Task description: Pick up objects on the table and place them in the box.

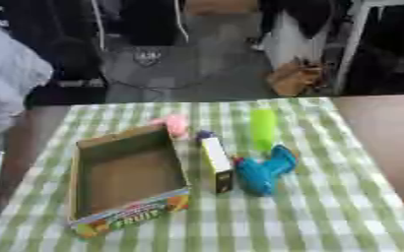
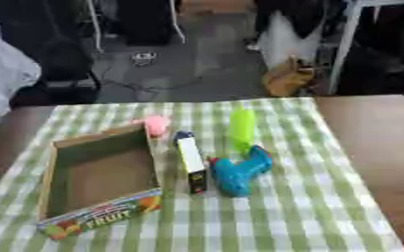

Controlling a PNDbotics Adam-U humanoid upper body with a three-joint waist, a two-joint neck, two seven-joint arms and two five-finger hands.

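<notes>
An open cardboard box [image 1: 128,224] with a fruit picture on its front wall sits on the left of the green checked cloth, and its inside looks bare. Behind its far right corner lies a pink object [image 1: 174,125]. Right of the box lies a long white and yellow carton [image 1: 215,156] with a dark end pointing toward me. A bright green cylinder [image 1: 262,128] lies farther right, and a blue toy [image 1: 265,170] rests just in front of it, touching the carton's side. Part of the left robot hand shows at the left edge of the left eye's view.
The green checked cloth [image 1: 326,216] covers most of a brown table [image 1: 382,128], whose bare wood shows at the right. A grey sleeve [image 1: 7,74] shows at the left edge. Chairs, cables and a brown bag [image 1: 293,78] lie on the floor behind.
</notes>
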